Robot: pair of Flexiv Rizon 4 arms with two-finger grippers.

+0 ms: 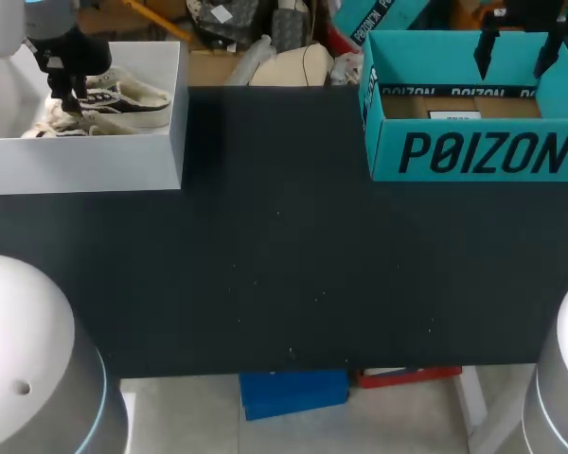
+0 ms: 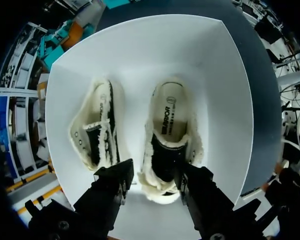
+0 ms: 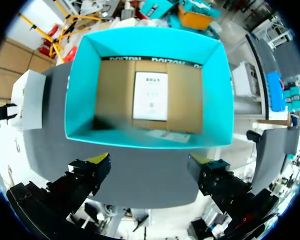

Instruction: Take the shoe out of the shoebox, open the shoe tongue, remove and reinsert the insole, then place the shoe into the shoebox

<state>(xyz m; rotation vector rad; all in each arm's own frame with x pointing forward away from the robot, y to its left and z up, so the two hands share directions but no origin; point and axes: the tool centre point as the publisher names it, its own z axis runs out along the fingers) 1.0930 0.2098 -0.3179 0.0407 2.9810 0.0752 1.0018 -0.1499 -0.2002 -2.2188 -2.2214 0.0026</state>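
Shoe (image 2: 171,131), cream fleece, black tongue, beneath released left tool (image 2: 155,174); right tool (image 3: 150,161) released.

The left arm (image 1: 33,364) rises from the near left corner of the tabletop (image 1: 284,274). Its wrist points straight down over the far left corner, where the left gripper (image 1: 69,98) hangs low, its dark fingers (image 2: 115,182) spread apart. The right arm (image 1: 563,378) stands at the near right corner. The right gripper (image 1: 519,47) hangs over the far right corner, pointing down, yellow-tipped fingers (image 3: 97,161) held wide.
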